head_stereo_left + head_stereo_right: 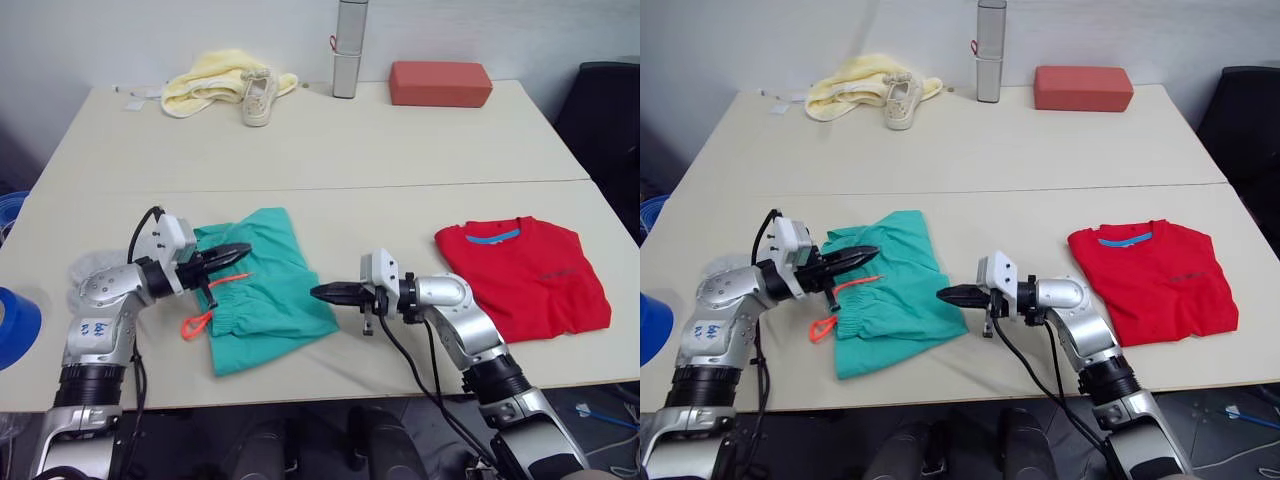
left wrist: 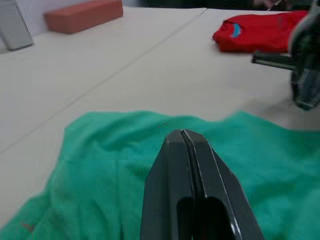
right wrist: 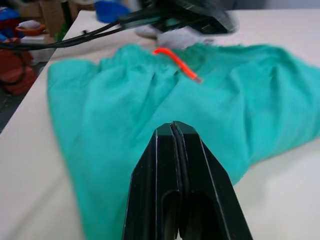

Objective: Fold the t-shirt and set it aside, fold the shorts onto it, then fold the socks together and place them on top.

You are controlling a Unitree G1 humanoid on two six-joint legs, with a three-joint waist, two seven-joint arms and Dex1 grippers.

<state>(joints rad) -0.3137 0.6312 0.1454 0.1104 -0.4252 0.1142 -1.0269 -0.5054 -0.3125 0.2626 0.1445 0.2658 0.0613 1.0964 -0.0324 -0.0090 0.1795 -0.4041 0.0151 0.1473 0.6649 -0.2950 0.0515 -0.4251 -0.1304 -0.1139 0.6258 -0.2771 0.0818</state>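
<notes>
The teal-green shorts (image 1: 265,285) lie flat near the table's front edge, with the orange-pink drawstring (image 1: 200,318) trailing off their left side. My left gripper (image 1: 240,250) is shut and empty, hovering over the waistband end. Just off the shorts' right edge is my right gripper (image 1: 318,292), shut with nothing in it and pointing left at them. The red t-shirt (image 1: 525,275) lies folded at the right, blue neck label up. Light grey socks (image 1: 78,268) peek out behind my left arm.
At the back of the table are a pale yellow cloth (image 1: 205,80), an off-white shoe (image 1: 259,98), a silver cylinder (image 1: 349,48) and a red-brown block (image 1: 440,83). A blue roll (image 1: 15,325) sits at the front left edge. A black chair (image 1: 605,110) stands to the right.
</notes>
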